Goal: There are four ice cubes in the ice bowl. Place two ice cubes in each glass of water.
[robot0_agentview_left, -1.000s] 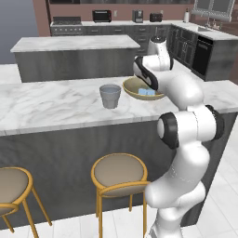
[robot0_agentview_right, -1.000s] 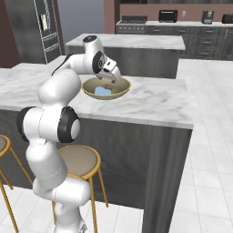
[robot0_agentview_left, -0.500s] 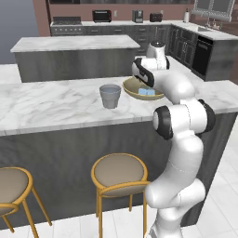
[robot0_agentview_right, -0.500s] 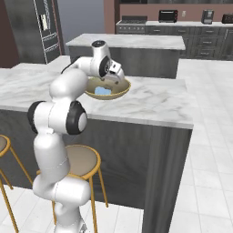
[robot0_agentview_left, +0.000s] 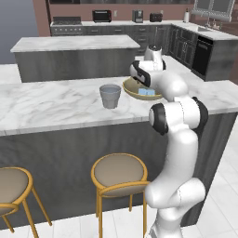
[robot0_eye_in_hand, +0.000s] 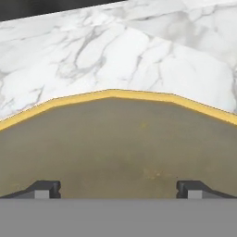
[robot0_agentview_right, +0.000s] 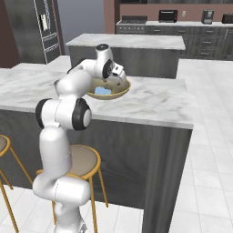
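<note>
Glass of water [robot0_agentview_left: 110,95]: one grey-blue tumbler stands upright on the marble counter [robot0_agentview_left: 51,102], just left of the bowl, apart from it.
Ice bowl [robot0_agentview_left: 139,94]: wide olive-tan bowl with a yellow rim, on the counter to the right of the glass.
Ice cubes [robot0_agentview_right: 103,91]: pale blue cubes lying in the bowl; the count is too blurred to tell.
Gripper [robot0_eye_in_hand: 118,189]: low over the bowl's inner wall, jaws spread wide — nothing between the fingertips [robot0_eye_in_hand: 45,189].
Step in hand: likely the reach into the bowl for a first cube.
Next move: calls for centring one cube between the tips, then closing gently — it looks small and slippery.
</note>
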{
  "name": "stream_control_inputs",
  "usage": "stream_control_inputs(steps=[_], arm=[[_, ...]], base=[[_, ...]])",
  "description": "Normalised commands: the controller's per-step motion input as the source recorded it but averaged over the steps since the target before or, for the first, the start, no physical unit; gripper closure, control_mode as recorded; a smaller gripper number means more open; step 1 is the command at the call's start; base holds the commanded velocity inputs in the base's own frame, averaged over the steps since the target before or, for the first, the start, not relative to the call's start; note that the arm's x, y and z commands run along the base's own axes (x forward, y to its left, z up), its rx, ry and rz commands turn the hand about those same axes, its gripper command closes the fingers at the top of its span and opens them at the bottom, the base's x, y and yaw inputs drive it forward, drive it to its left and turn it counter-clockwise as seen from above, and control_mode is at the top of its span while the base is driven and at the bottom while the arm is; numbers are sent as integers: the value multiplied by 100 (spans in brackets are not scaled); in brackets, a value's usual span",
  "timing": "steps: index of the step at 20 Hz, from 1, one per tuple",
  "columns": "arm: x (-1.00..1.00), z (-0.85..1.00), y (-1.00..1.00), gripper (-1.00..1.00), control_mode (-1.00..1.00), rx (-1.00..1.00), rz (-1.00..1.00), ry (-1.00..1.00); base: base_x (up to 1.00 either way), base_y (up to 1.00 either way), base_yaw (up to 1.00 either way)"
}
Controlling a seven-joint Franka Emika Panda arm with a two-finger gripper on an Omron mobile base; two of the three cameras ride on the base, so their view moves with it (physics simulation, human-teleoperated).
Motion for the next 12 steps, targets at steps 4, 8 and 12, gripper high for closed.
stream_control_inputs(steps=[4, 8, 12], arm=[[48, -26, 0, -100, -100, 0, 0, 1], [47, -24, 0, -100, -100, 0, 0, 1], [3, -7, 7, -100, -100, 0, 0, 0]], base=[[0, 0, 0], [0, 0, 0], [0, 0, 0]])
